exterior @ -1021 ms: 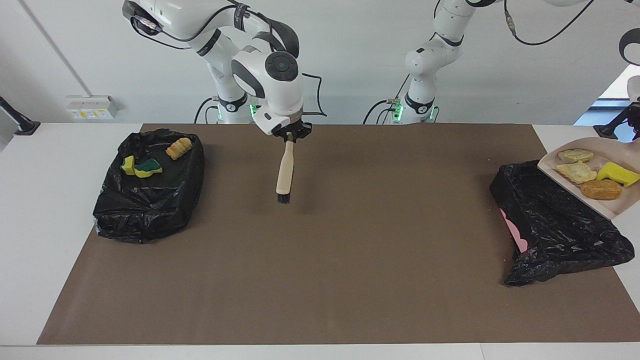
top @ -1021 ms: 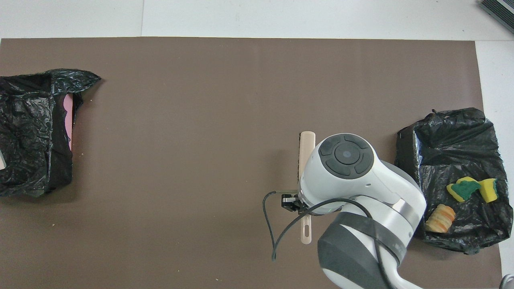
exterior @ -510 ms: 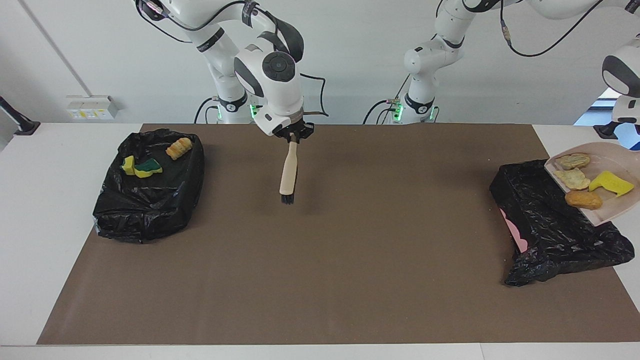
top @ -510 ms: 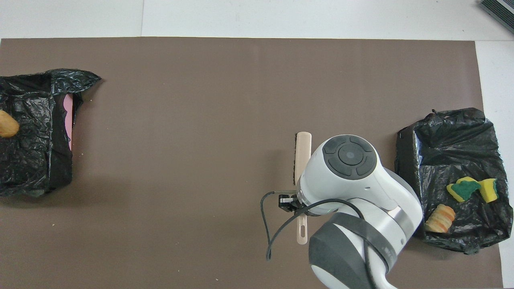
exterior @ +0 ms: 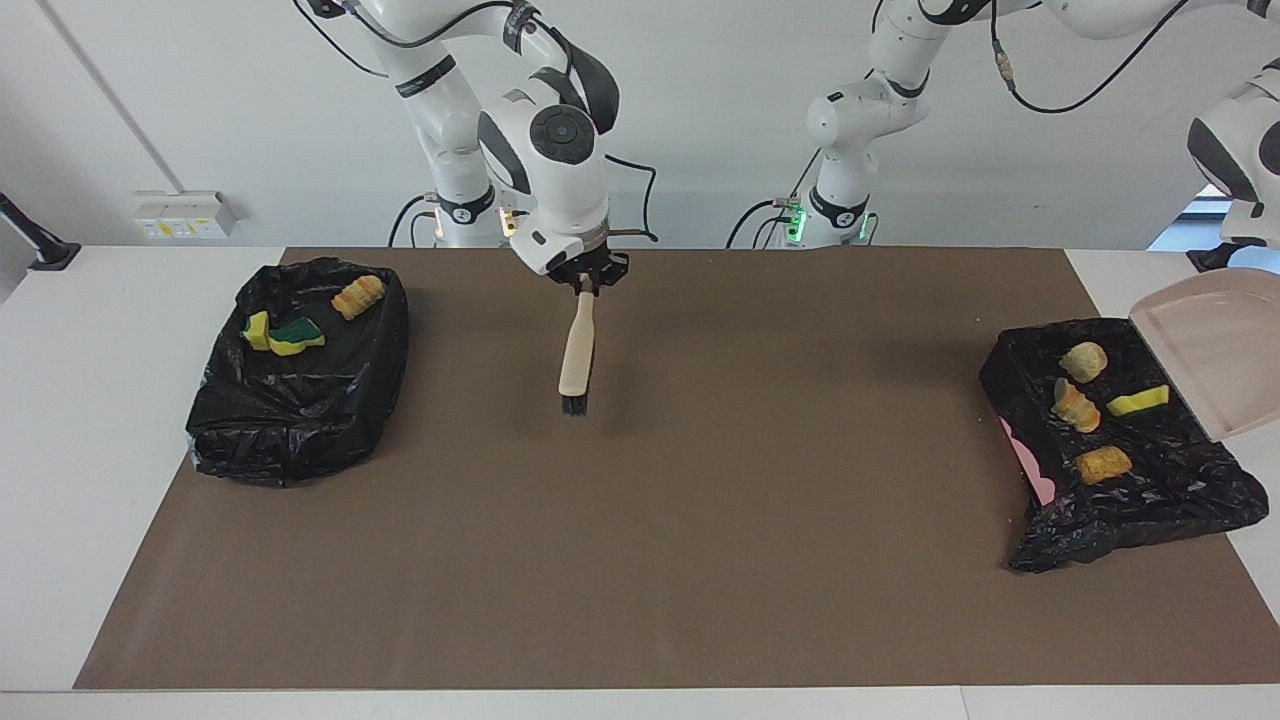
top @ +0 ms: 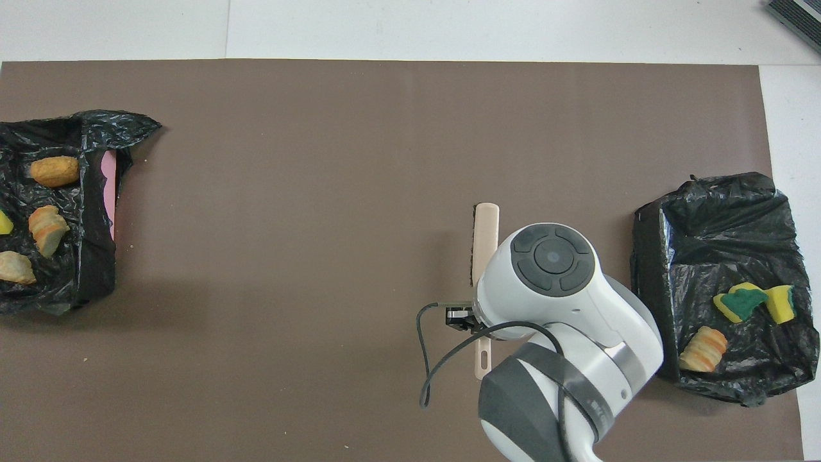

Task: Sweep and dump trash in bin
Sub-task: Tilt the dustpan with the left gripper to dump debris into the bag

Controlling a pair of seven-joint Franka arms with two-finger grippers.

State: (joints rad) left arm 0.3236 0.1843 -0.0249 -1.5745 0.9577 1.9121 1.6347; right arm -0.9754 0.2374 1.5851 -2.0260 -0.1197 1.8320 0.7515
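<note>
Trash chunks (exterior: 1090,413) lie in the bin (exterior: 1120,480) at the left arm's end; dustpan (exterior: 1210,350) seemingly tilted over it.

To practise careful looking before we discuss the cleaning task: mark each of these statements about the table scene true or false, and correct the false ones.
1. The dustpan has trash pieces lying on it. False: it is tilted and bare; four pieces lie in the bin at the left arm's end.
2. The right gripper is shut on the brush. True.
3. The brush hangs with its bristles pointing down over the brown mat. True.
4. The bin at the right arm's end is empty. False: two sponge pieces and a bread-like chunk lie in it.
5. Trash pieces lie loose in the middle of the mat. False: none show there.
</note>
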